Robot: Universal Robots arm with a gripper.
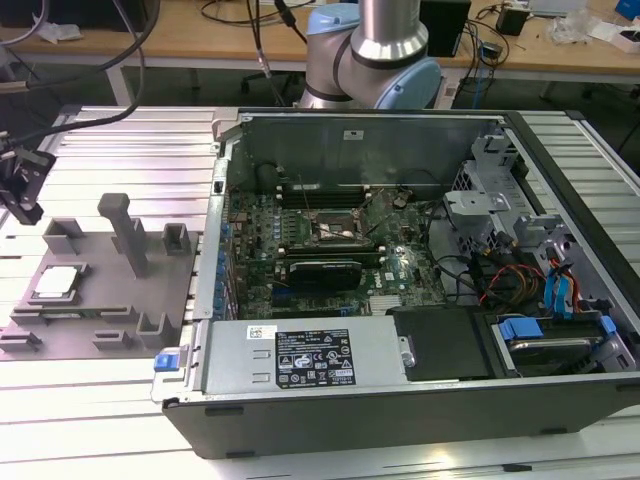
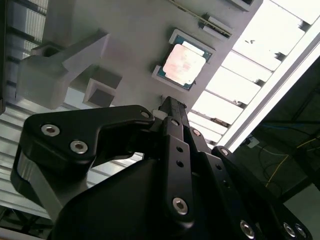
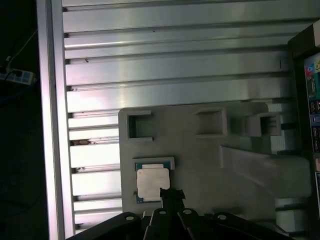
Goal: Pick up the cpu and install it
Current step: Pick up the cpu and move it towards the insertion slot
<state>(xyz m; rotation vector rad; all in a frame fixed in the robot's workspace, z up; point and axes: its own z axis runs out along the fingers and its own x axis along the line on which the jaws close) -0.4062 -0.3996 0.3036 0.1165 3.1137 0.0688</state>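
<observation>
The cpu (image 1: pixel 55 283) is a small flat square chip with a silvery top. It lies in a shallow recess of the grey fixture plate (image 1: pixel 95 305), at the exterior view's left. My gripper (image 1: pixel 22 185) hangs above the plate's outer edge, apart from the chip. In both wrist views the cpu (image 2: pixel 182 62) (image 3: pixel 152 182) lies just beyond my gripper (image 2: pixel 167 104) (image 3: pixel 171 193). Its black fingers meet in one narrow tip with nothing between them. The square black socket (image 1: pixel 335 232) sits on the motherboard inside the open computer case (image 1: pixel 400 420).
Grey posts and blocks (image 1: pixel 125 232) rise from the fixture plate between the chip and the case. The case wall (image 1: pixel 215 210) stands beside the plate. Cables and blue drive clips (image 1: pixel 555 295) crowd the case's far side. Ribbed aluminium table (image 1: pixel 120 145) surrounds everything.
</observation>
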